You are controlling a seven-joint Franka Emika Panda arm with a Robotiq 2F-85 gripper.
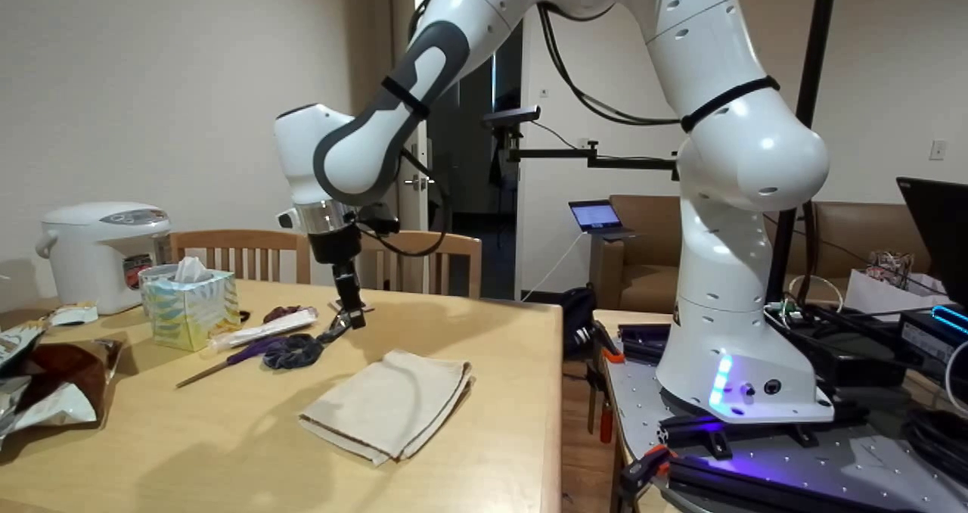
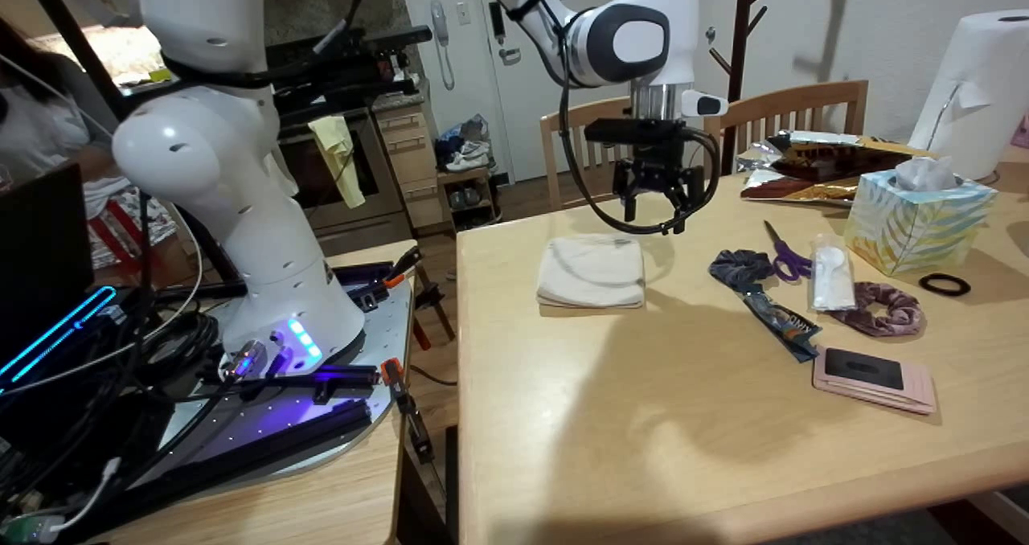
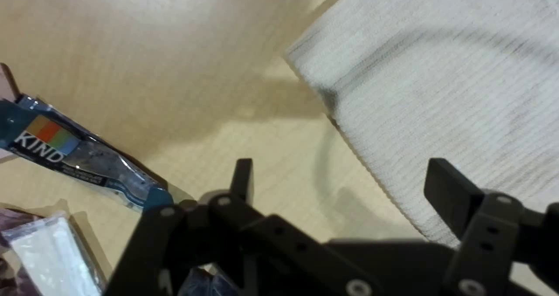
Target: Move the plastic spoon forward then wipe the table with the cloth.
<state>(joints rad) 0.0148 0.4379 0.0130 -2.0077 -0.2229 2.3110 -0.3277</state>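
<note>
In an exterior view the plastic spoon [image 2: 834, 265], apparently in a clear wrapper [image 2: 833, 298], lies at three o'clock from the folded cloth [image 2: 591, 273]. Whether its forward move is done I can't tell; wiping the desk [image 2: 683, 456] is, I judge, not begun. The jaws stand wide apart, empty. The wrist view cuts off the wrapper at eight o'clock and much of the cloth.

- White and rounded, that arm [image 1: 696, 44] wore black straps [image 1: 406, 97]!
- Blue lights [image 1: 721, 380] glowed on its base [image 1: 749, 365]!
- Black cables [image 1: 639, 121] looped!
- The tool [image 3: 340, 176] was black, with pale screws [image 3: 359, 287]!
</note>
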